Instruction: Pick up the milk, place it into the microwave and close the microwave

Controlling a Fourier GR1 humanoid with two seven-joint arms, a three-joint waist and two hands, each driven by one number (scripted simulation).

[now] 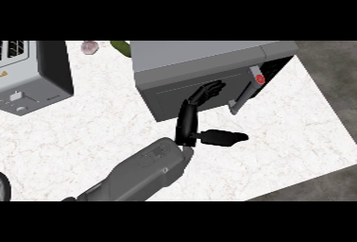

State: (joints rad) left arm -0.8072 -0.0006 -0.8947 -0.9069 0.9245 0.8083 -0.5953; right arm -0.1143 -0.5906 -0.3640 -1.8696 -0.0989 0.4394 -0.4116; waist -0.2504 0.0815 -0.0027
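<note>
The grey forearm (143, 172) comes in from the lower edge of the head view, a little left of centre, and slants up and right across the white marble-patterned counter (77, 137). At its end the black hand (190, 124) stands upright with its fingers (206, 92) straight and spread a little, their tips touching the front of the grey box-shaped microwave (202, 59); the thumb (225, 137) juts out to the right, apart from the fingers, over the bare counter. It holds nothing, and with only one arm showing I cannot tell which of the two hands it is. The microwave's dark grey door (178, 97) lies almost shut, with the black control panel to its right, where a light grey handle (241, 100) hangs. The small red spot there is the upper end of the handle itself. A second grey appliance (31, 71) sits at the counter's far left, well apart from the microwave. Between the two, at the top edge, lie a small pale pinkish object (89, 47) and a green one (121, 47).
</note>
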